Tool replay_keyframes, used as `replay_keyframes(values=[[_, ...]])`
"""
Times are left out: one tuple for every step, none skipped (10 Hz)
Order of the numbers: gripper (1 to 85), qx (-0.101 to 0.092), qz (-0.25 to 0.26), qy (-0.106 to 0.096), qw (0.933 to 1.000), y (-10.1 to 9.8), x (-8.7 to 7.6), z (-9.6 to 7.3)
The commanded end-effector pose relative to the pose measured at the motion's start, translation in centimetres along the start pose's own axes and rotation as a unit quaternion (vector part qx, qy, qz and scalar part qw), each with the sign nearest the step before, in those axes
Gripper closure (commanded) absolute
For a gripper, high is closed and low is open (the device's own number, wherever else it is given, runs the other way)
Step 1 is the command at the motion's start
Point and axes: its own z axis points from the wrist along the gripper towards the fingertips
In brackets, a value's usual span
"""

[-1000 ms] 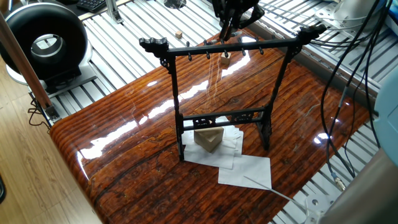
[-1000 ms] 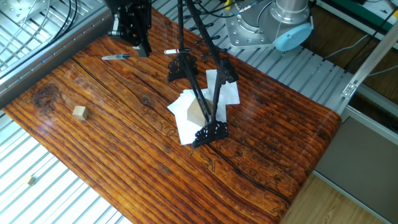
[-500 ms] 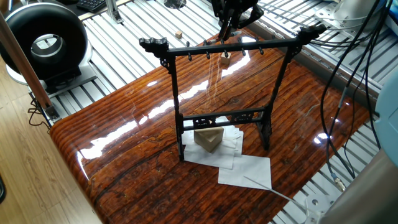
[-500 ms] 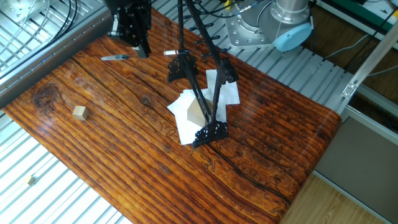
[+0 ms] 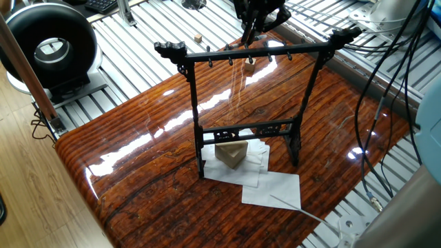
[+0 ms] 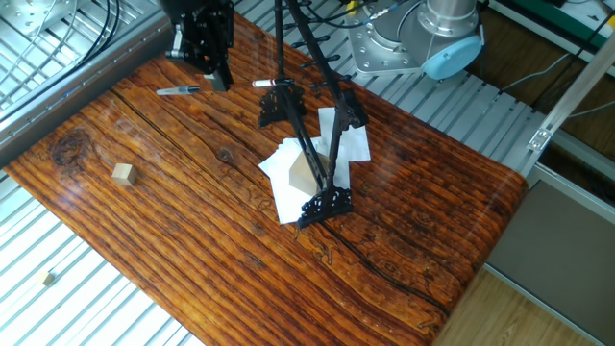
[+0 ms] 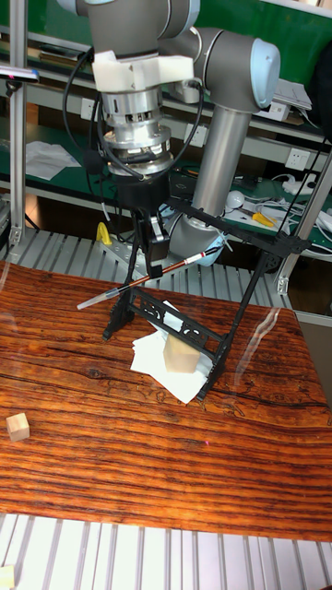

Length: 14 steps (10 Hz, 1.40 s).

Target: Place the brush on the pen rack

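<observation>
Black and slim-fingered, the claw [image 7: 151, 264] hangs straight down from the arm with its fingers pinched together on the brush [image 6: 180, 89], which it holds clear above the desk [image 5: 138, 151]. The brush lies crosswise in the grip. In the tall fixed view it is tilted: the pale grey end sticks out low on one side, and the dark shaft with a red band, a white band and a black tip rises on the other. That black tip reaches towards the middle part of the top crossbar of the pen rack [image 5: 255, 54]; whether it touches the bar I cannot tell.

The claw itself hovers to the side of the rack, over bare wood near the desk's edge. The rack stands upright on its feet towards the middle of the desk, its small pegs sticking out from both sides of the crossbar.

Under the rack, between the two uprights, a pale wooden block [image 5: 231, 153] sits on a few overlapping white paper sheets [image 5: 272, 186]. In one view a thin whitish tie sticks out from the arm in front of the sheet farthest from the claw. A small wooden cube [image 6: 122, 173] rests on the glossy red-brown desk, well apart from the rack.
</observation>
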Motion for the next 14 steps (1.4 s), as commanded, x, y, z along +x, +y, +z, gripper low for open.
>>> replay_keyframes(values=[[84.7, 0.015, 0.007, -0.014, 0.9998, -0.7, -0.4, 0.0], [84.7, 0.018, 0.006, -0.013, 0.9997, -0.8, -0.3, 0.0], [84.7, 0.025, 0.007, -0.018, 0.9995, -1.2, -0.6, 0.0], [84.7, 0.039, 0.018, -0.041, 0.9983, -1.9, -1.7, -0.1], [84.7, 0.044, 0.017, -0.049, 0.9977, -2.2, -2.2, -0.2], [84.7, 0.045, 0.012, -0.037, 0.9982, -2.3, -1.6, -0.1], [84.7, 0.046, 0.016, -0.040, 0.9980, -2.3, -1.7, -0.1], [84.7, 0.045, 0.020, -0.042, 0.9979, -2.3, -1.8, -0.2], [84.7, 0.044, 0.026, -0.043, 0.9978, -2.2, -1.8, -0.2], [84.7, 0.040, 0.032, -0.043, 0.9977, -2.1, -1.8, -0.1], [84.7, 0.039, 0.038, -0.044, 0.9976, -2.0, -1.9, -0.1], [84.7, 0.039, 0.043, -0.048, 0.9971, -2.0, -2.1, -0.2], [84.7, 0.039, 0.045, -0.049, 0.9970, -2.0, -2.1, -0.2], [84.7, 0.037, 0.041, -0.046, 0.9974, -1.9, -2.0, -0.1]])
